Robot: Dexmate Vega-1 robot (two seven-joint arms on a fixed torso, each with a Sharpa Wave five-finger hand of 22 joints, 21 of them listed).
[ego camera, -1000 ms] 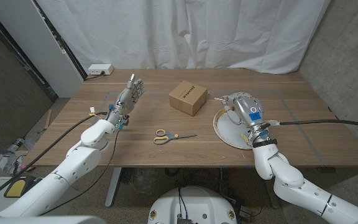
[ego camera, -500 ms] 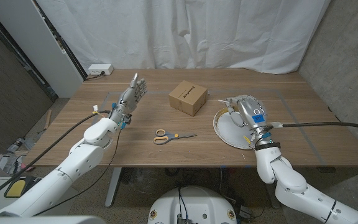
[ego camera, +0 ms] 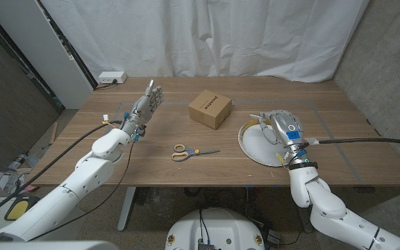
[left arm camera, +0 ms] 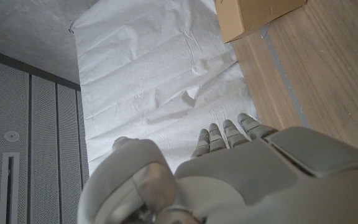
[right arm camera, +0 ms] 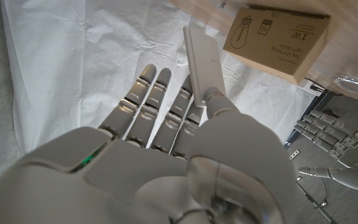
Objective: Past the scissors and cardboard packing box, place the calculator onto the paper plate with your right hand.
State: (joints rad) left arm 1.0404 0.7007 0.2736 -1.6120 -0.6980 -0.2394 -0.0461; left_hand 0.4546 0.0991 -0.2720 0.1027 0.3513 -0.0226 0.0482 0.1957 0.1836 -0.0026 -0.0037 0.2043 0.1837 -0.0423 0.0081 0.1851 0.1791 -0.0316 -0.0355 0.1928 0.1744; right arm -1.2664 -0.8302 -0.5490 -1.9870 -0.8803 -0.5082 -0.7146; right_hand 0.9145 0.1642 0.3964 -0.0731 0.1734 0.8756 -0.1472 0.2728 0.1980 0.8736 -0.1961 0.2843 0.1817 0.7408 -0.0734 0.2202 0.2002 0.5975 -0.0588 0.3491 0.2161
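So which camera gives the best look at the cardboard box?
The head view: the whole cardboard box sits unobstructed on the table. The right wrist view shows one printed side, the left wrist view a corner.

The right hand pinches a slim white calculator, seemingly edge-on, near a brown cardboard packing box printed with a bulb.

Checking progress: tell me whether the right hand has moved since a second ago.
Yes. The right hand has drifted toward the robot and slightly to its right over the paper plate, away from the cardboard box.
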